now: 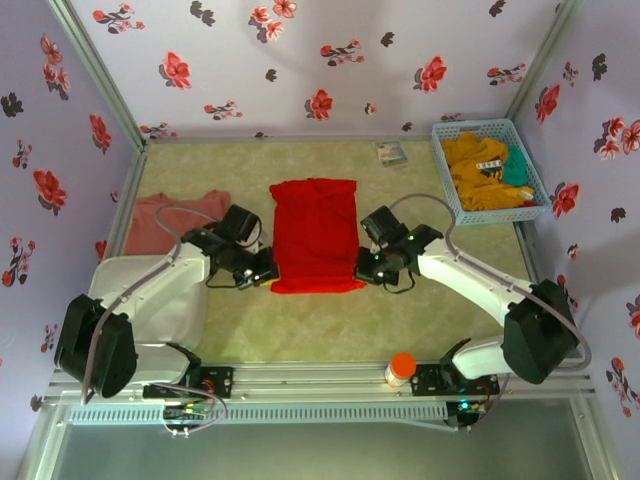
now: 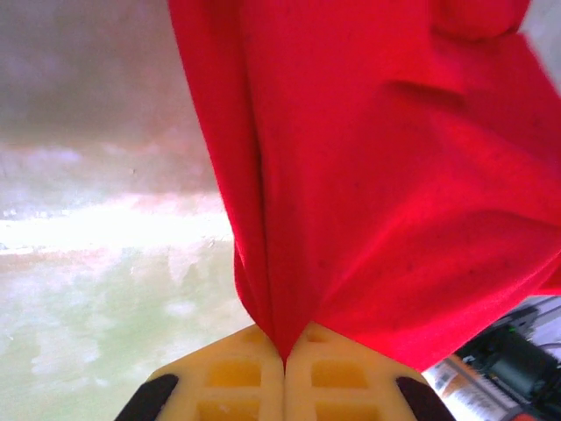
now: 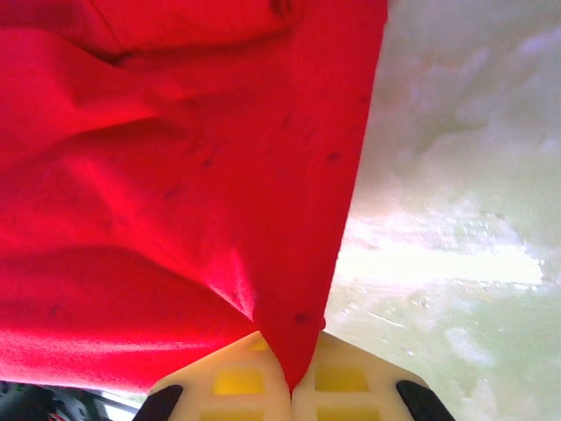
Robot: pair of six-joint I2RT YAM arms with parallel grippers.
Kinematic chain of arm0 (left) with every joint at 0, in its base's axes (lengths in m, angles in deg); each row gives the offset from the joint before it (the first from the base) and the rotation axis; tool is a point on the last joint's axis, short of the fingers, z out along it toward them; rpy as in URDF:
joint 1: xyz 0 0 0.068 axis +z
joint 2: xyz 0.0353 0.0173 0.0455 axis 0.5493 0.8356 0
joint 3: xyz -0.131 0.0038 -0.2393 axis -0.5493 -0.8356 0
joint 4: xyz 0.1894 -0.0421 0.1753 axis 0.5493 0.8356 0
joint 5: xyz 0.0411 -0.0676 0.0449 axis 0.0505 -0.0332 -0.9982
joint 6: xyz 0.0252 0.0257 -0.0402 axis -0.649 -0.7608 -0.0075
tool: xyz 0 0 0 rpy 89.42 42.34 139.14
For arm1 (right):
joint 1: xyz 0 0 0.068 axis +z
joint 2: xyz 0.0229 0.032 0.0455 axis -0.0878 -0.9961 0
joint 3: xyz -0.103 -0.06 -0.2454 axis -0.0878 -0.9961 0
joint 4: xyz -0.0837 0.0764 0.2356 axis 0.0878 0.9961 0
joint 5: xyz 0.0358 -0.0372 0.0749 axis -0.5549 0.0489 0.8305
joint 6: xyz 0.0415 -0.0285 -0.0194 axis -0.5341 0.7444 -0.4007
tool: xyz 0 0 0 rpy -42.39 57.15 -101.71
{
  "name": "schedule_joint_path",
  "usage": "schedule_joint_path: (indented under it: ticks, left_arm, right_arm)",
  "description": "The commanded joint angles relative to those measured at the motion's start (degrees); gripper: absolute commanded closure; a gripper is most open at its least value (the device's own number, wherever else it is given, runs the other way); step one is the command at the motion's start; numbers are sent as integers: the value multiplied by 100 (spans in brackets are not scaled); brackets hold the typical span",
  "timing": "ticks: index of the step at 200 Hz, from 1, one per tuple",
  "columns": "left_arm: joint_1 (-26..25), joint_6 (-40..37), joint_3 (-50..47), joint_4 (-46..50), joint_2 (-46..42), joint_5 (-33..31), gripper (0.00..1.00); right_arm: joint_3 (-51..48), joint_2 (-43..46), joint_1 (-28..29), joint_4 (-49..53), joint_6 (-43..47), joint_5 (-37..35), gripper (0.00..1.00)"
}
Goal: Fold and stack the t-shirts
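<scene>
**Overhead and wrist views, described from near to far.** At the near edge of the counter (image 1: pixel 300 335), an orange-capped bottle (image 1: pixel 400 368) is stood upright beside the right arm's base. Its label is too small to be read. A white board (image 1: pixel 150 300) is laid at the near left and is partly covered by the left arm.

The left hand (image 2: pixel 284 361) is closed on the near left corner of the red t-shirt (image 1: pixel 318 235). The right hand (image 3: pixel 291 383) is closed on its near right corner. In each wrist view the cloth is seen pinched between yellow fingers. The red t-shirt is spread at the counter's centre as a tall rectangle.

The pink t-shirt (image 1: pixel 165 222) is laid at the far left, with its near edge hidden behind the left arm. Farther back, a small printed packet (image 1: pixel 392 153) is seen, but its writing is illegible. In the far right corner, a blue basket (image 1: pixel 478 124) is filled with mustard and teal garments. A dark patch with pale marks on the mustard cloth cannot be read.
</scene>
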State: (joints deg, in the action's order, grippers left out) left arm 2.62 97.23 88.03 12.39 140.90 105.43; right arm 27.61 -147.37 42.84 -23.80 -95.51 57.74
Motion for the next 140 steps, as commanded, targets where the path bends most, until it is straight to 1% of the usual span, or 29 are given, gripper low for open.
schedule_joint_path:
  ticks: [1,13,38,58,140]
  left_arm:
    - [270,-175,490,415,201,136,100]
    - [430,-151,678,539,371,223,100]
    - [787,-172,933,461,734,707,100]
    - [963,-315,1229,543,1071,891,100]
    - [1344,-822,2613,1011,2286,1194,100]
  right_arm:
    - [590,-186,-240,333,62,-158,100]
    - [796,-276,-383,313,99,-92,100]
    - [1165,-508,-642,233,202,151,100]
    - [1523,-766,-771,317,355,232,100]
    - [2383,-1602,-1237,366,605,622,100]
